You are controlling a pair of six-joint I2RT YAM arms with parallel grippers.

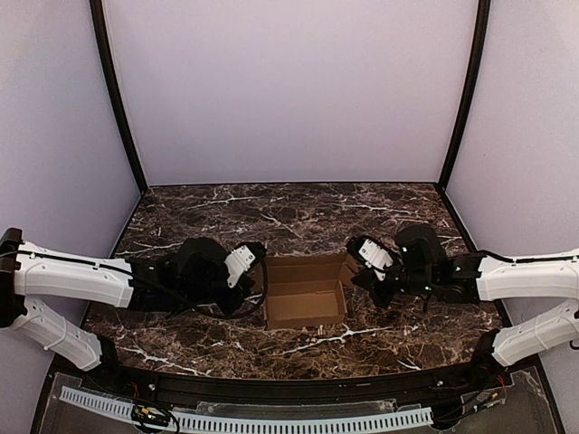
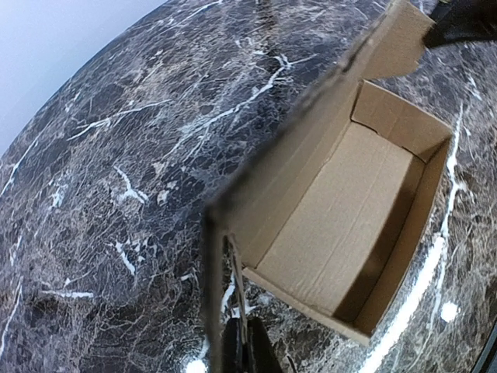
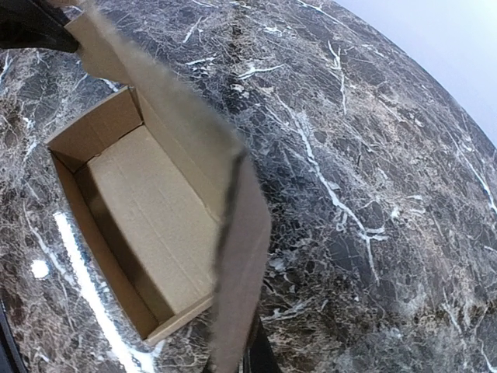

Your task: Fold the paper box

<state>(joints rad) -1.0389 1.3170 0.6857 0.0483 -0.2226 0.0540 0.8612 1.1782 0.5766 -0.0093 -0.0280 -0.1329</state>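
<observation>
The paper box (image 1: 306,297) sits in the middle of the dark marble counter (image 1: 298,212), between the two arms. Its tray is already formed and open at the top, and its lid flap (image 3: 167,101) stands up along the far side.

Just left of the box, the left claw (image 1: 253,271) is clamped together on the left end tab (image 2: 213,272) of that lid. Its own wrist view shows the thin cardboard running edge-on down into the pinched fingers. Holding the lid by its end rather than its middle leaves the tray mouth clear. It probably also lets the arm steer the tab as the lid comes over.

The inside of the box is bare, with corrugation lines showing on the floor and the short end walls already upright.

Just right of the box, the right claw (image 1: 355,267) mirrors the left. Its fingers are closed tight on the right end tab (image 3: 245,249), which hangs bent at the lid's corner and drops into the grip at the bottom of its wrist view. Each wrist view shows the other claw as a dark shape at the far end of the flap.

With both ends held, the lid should stay level rather than twist. The step in hand looks like swinging it toward the near side and tucking the tabs inside the end walls. The main risk is a tab creasing or catching on a wall edge.
</observation>
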